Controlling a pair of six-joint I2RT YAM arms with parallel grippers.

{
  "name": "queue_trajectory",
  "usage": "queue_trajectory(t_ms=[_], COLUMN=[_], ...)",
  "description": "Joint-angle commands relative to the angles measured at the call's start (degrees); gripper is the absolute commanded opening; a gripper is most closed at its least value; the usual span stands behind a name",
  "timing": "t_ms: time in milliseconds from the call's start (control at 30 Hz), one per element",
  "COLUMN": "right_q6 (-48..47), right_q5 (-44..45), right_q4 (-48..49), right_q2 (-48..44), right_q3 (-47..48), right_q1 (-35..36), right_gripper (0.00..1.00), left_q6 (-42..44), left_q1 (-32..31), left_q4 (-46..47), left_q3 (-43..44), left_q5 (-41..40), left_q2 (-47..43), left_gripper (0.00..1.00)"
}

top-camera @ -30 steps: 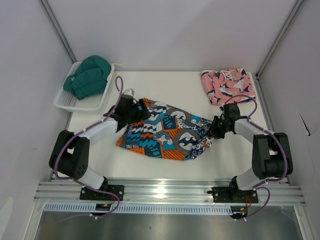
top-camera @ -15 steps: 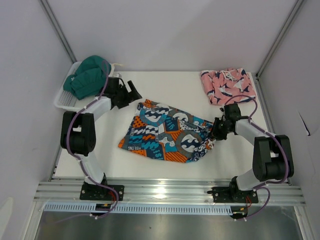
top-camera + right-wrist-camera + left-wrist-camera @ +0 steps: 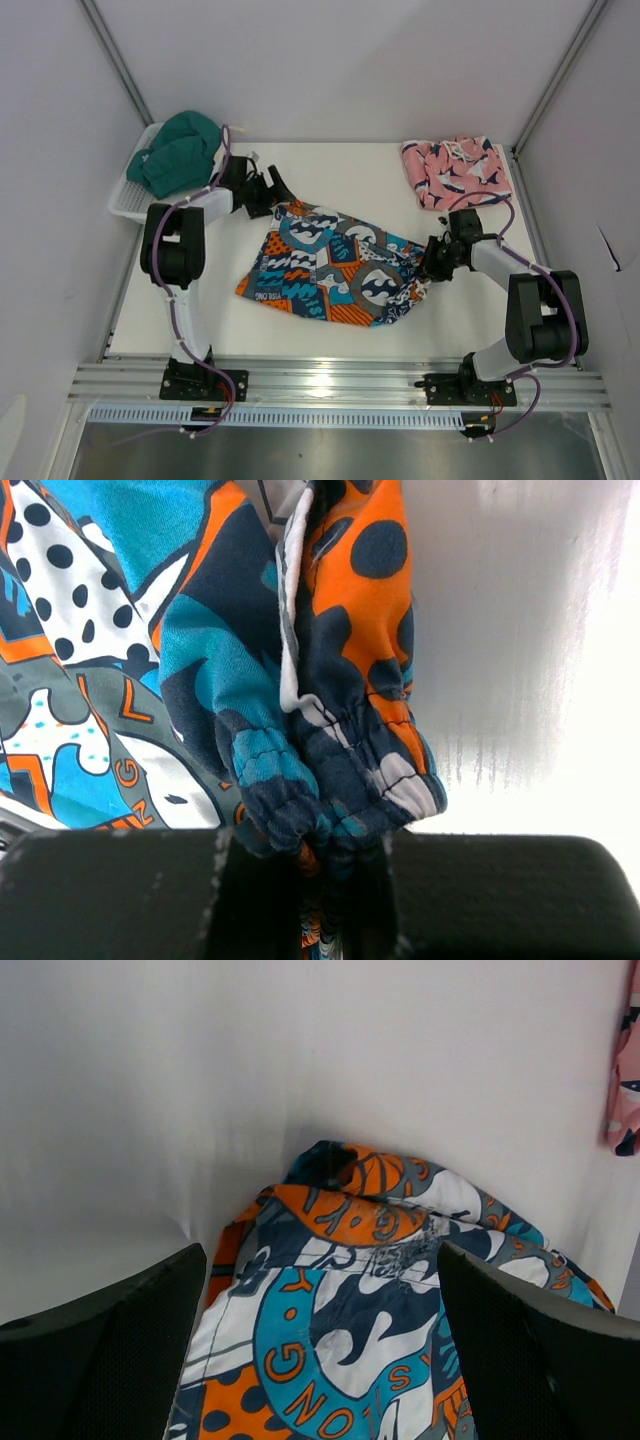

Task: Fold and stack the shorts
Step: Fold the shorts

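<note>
The teal, orange and navy patchwork shorts [image 3: 335, 265] lie spread and rumpled mid-table. My right gripper [image 3: 432, 258] is shut on their elastic waistband at the right end; the pinched waistband [image 3: 340, 810] shows in the right wrist view. My left gripper [image 3: 277, 190] is open and empty just above the shorts' far-left corner, which shows between the fingers in the left wrist view [image 3: 340, 1260]. The pink shark-print shorts [image 3: 455, 170] lie folded at the far right.
A white basket [image 3: 132, 205] at the far left holds dark green cloth [image 3: 180, 152]. White enclosure walls stand on both sides. The aluminium rail [image 3: 330, 385] runs along the near edge.
My left gripper let go of the patchwork shorts, swung away to the far left, then came back slightly to the shorts' far corner. The shorts settled flatter. The right gripper stayed shut on the waistband.
</note>
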Motion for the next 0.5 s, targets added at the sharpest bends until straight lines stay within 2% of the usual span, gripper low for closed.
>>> queue_trajectory(t_ms=[0,167,333,467], right_q6=[-0.6,-0.7,-0.4,-0.4], right_q5=[-1.9,-2.5,-3.0,-3.3], right_q4=[0.9,0.8,0.8,0.7], right_q2=[-2.4,-3.0,-3.3,-3.6], right_q3=[-0.5,-0.6,-0.4,-0.4], right_q1=[0.0,0.0,0.0,0.0], right_gripper=[0.00,0.00,0.00,0.00], left_q6=[1.3,2.8,4.9,6.8], left_q1=[-0.3,-1.3,-3.0,-5.0], left_q4=[1.4,-2.1,-6.7,-10.7], left_q3=[3.8,8.1,11.4,15.0], left_q5=[2.2,1.4,-2.9,-6.0], left_q2=[1.2,3.6,4.6,5.9], left_gripper=[0.99,0.99,0.99,0.93])
